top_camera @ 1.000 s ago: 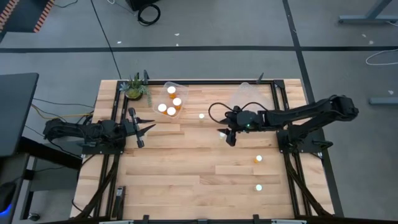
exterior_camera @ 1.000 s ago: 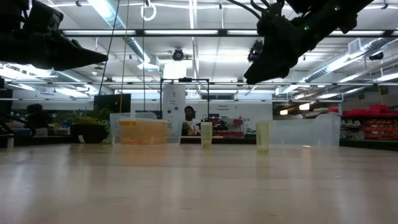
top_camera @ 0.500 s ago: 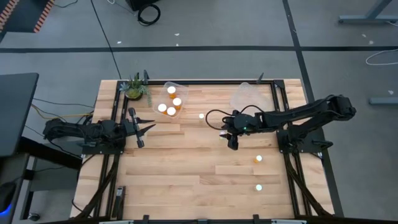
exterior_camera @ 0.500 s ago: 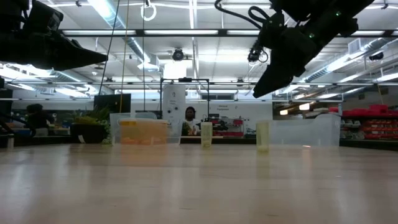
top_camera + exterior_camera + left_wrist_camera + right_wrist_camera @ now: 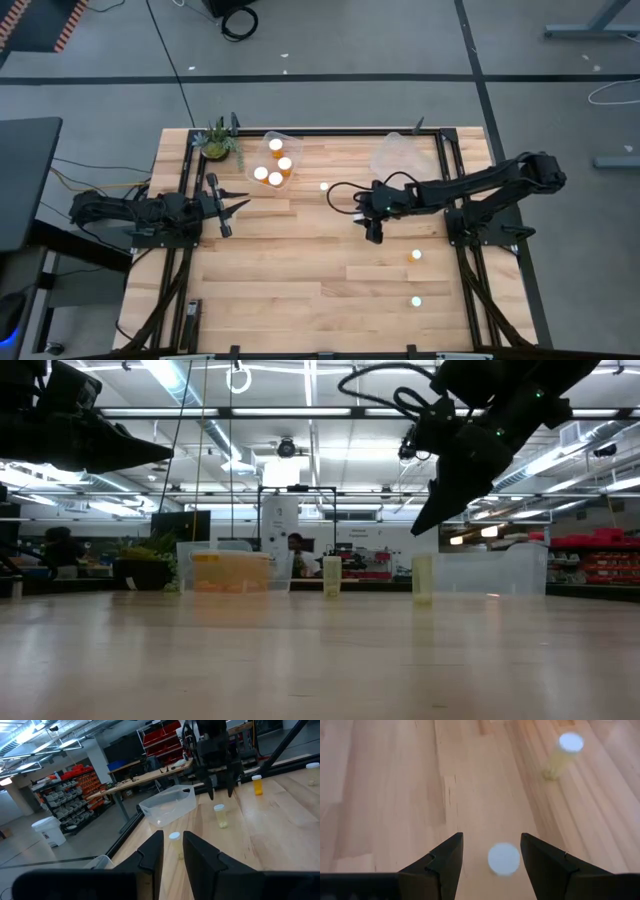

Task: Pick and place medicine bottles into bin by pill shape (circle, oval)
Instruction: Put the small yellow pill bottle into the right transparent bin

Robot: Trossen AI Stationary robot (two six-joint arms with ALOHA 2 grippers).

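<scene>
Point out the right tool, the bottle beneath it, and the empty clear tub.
right tool (image 5: pixel 491 852), right wrist view, between fingertips
bottle (image 5: pixel 503 858), right wrist view, white cap
empty clear tub (image 5: pixel 400 155), high view, floor
</scene>
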